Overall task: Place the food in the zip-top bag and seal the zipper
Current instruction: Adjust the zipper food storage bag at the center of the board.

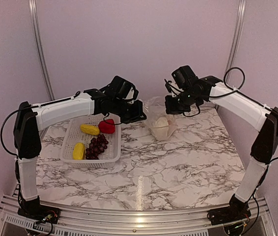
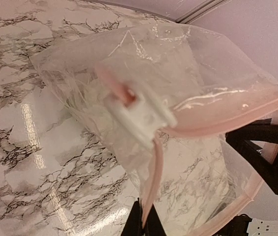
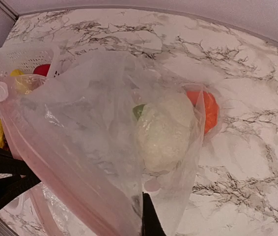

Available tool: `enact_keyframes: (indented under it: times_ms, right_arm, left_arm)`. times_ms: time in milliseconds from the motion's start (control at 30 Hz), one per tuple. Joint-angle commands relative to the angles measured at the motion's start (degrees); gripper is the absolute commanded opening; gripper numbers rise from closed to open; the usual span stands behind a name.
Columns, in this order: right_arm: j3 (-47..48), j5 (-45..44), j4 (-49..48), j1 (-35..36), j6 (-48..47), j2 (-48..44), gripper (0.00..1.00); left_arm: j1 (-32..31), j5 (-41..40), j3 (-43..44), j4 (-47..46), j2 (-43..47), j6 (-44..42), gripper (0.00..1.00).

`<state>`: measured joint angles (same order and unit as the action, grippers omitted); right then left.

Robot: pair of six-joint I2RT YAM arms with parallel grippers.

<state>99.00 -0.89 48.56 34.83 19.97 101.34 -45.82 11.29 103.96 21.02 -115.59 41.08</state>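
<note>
zip-top bag [image 1: 159, 123] pinched: left end effector [image 2: 144, 223], right end effector [image 3: 149, 221] | marble table [image 1: 178, 162], lilac walls [image 1: 139, 39]

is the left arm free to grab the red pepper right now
Probably not: the pepper lies uncovered in the basket nearby, but the left end effector is shut on the zipper edge of the bag and would have to let go first.

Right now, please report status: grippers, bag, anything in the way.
Left gripper shut on zipper, right gripper shut on zip-top bag. Bag held open, pale piece and orange fruit inside. In basket: grapes, red piece, yellow pieces. Nothing blocks the mouth.
</note>
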Motion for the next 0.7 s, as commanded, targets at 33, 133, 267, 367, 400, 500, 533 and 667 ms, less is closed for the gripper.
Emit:
enact_keyframes:
  times_ms: [33, 133, 267, 367, 400, 500, 533, 667]
  right_arm:
    - [15.43, -10.54, 4.33, -0.85, -3.64, -0.19, 0.0]
    - [18.16, -12.1, 4.56, -1.97, -4.37, 0.01, 0.0]
    - [15.87, -10.59, 3.72, -3.49, -5.02, -0.15, 0.0]
    - [14.09, -8.85, 2.83, -3.63, -4.73, -0.17, 0.0]
    - [13.99, -8.47, 2.67, -3.73, -4.57, 0.04, 0.0]
    - [14.21, -8.05, 1.79, -3.87, -4.14, 0.78, 0.0]
    - [14.58, -8.06, 1.67, -4.0, -4.08, 1.22, 0.0]
    - [18.09, -7.5, 2.44, -5.68, -3.69, 3.68, 0.0]
  left_arm:
    - [-0.3, 0.73, 23.76, -1.67, -7.4, 2.09, 0.0]
    - [-0.24, 1.82, 34.81, -2.45, -12.81, 5.61, 0.0]
    - [-0.23, 1.02, 25.99, -2.79, -10.46, 7.17, 0.0]
    - [-0.23, 0.4, 17.33, -3.66, -7.54, 7.05, 0.0]
    - [-0.23, 0.27, 15.55, -3.92, -7.06, 6.96, 0.0]
    - [-0.21, 0.25, 14.77, -3.28, -7.31, 6.02, 0.0]
    - [-0.16, 0.29, 16.0, -2.77, -7.77, 5.57, 0.0]
    - [0.34, 0.41, 22.79, -0.85, -10.51, 4.05, 0.0]
